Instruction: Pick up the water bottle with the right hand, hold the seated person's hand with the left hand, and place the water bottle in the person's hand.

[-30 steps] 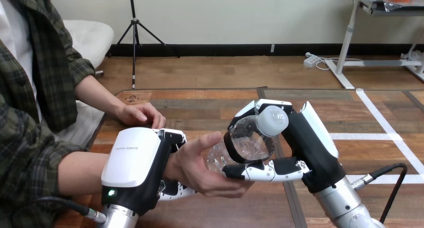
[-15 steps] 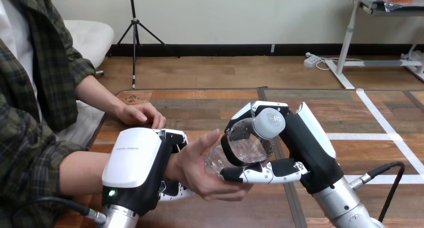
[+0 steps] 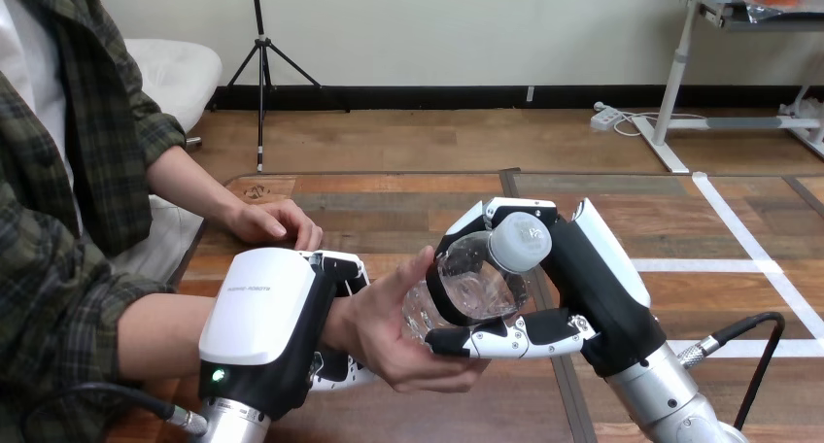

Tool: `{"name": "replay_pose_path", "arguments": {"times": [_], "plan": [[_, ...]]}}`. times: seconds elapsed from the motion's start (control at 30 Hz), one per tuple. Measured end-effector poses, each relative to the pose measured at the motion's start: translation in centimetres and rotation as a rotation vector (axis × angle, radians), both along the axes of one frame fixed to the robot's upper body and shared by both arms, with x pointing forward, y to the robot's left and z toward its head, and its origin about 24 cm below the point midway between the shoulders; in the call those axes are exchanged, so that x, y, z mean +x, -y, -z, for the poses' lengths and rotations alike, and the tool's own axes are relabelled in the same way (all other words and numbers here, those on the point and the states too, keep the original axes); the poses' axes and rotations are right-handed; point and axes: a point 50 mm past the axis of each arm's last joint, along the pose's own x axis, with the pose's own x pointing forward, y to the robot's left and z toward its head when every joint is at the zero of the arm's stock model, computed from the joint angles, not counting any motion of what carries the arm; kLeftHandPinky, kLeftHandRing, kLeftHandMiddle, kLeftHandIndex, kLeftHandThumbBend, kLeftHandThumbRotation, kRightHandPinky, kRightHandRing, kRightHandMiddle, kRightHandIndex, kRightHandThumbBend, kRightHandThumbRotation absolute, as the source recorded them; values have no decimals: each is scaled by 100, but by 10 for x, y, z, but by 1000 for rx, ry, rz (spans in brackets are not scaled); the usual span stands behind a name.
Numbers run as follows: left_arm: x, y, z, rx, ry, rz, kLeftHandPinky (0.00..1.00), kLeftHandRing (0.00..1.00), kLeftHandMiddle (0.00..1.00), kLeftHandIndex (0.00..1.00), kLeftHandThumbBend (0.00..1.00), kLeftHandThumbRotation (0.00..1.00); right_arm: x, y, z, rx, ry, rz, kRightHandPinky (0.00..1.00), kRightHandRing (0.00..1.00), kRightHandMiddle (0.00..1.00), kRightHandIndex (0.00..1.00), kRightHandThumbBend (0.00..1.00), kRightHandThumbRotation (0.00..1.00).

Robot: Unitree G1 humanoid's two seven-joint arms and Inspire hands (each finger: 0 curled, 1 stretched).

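A clear plastic water bottle (image 3: 466, 280) with a white cap lies tilted in my right hand (image 3: 583, 288), whose fingers and thumb are curled round it. The bottle's lower end rests in the person's upturned hand (image 3: 389, 331) near the view's middle; that hand's thumb touches the bottle's side. My left hand (image 3: 267, 322) sits over the person's wrist, its fingers curled round the wrist from above and below.
The person's other hand (image 3: 272, 221) lies flat on the wooden table (image 3: 389, 200) at the left, behind my left hand. White tape lines (image 3: 748, 258) cross the table's right part. A cable (image 3: 748, 331) runs off my right forearm.
My right hand has shifted slightly left and down, pushing the bottle further into the person's palm. My left hand and the person's wrist have stayed in place.
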Motion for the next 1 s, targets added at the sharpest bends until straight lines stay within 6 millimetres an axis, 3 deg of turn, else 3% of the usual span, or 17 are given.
{"name": "replay_pose_path", "arguments": {"times": [1.0], "plan": [[-1, 0, 0, -3, 3, 3, 22, 26, 30, 28, 87, 0, 0, 0, 0, 5, 0, -5, 34, 39, 45, 47, 70, 0]]}}
